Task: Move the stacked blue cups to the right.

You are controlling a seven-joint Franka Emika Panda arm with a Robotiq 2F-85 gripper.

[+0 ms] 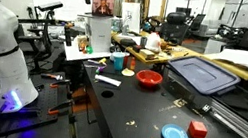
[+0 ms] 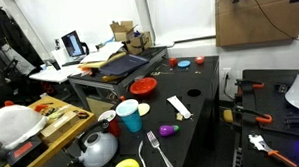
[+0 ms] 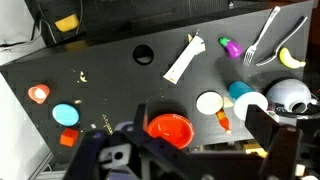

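The stacked blue cups (image 2: 130,116) stand upright near the table's end, beside a white disc (image 2: 109,121) and a grey kettle (image 2: 97,148). In the wrist view the blue cups (image 3: 240,91) show from above, between the white disc (image 3: 208,103) and the kettle (image 3: 290,95). They also appear in an exterior view as blue cups (image 1: 116,63), left of the red bowl (image 1: 149,78). My gripper (image 3: 200,118) hangs high above the table, open, with nothing between its fingers. The red bowl (image 3: 169,129) lies below its left finger, and the cups lie just inside the right one.
On the black table lie a white strip (image 3: 183,60), a fork (image 3: 262,38), a banana (image 3: 290,57), a purple eggplant (image 3: 231,46), a blue plate (image 3: 65,116), a red block (image 3: 68,138) and a small orange cup (image 3: 39,94). A grey-blue bin lid (image 1: 202,74) sits behind.
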